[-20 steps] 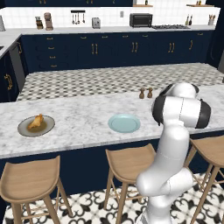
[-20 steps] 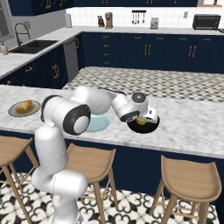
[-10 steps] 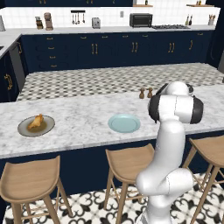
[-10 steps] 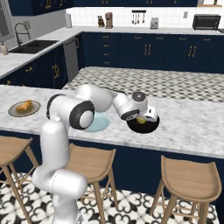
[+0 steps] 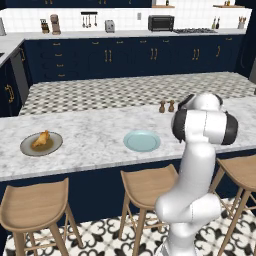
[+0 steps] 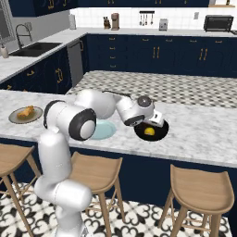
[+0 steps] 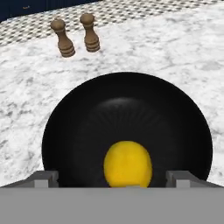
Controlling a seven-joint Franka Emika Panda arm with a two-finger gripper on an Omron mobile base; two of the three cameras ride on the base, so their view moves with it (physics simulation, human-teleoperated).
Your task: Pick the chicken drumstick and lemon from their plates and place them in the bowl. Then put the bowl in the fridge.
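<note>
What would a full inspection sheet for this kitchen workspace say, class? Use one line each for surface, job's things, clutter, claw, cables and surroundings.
Surface: marble counter, bare between the items.
Job's things: lemon lies inside the black bowl; chicken drumstick sits on the grey plate at the far left; light blue plate holds nothing; fridge nothing seen.
Clutter: two brown pepper mills stand upright beyond the bowl.
Claw: the claw hangs over the bowl; its fingertips stand apart on either side of the lemon, so it looks open.
Cables: nothing seen.
Surroundings: wooden stools below the counter, navy cabinets behind, sink at left.
</note>
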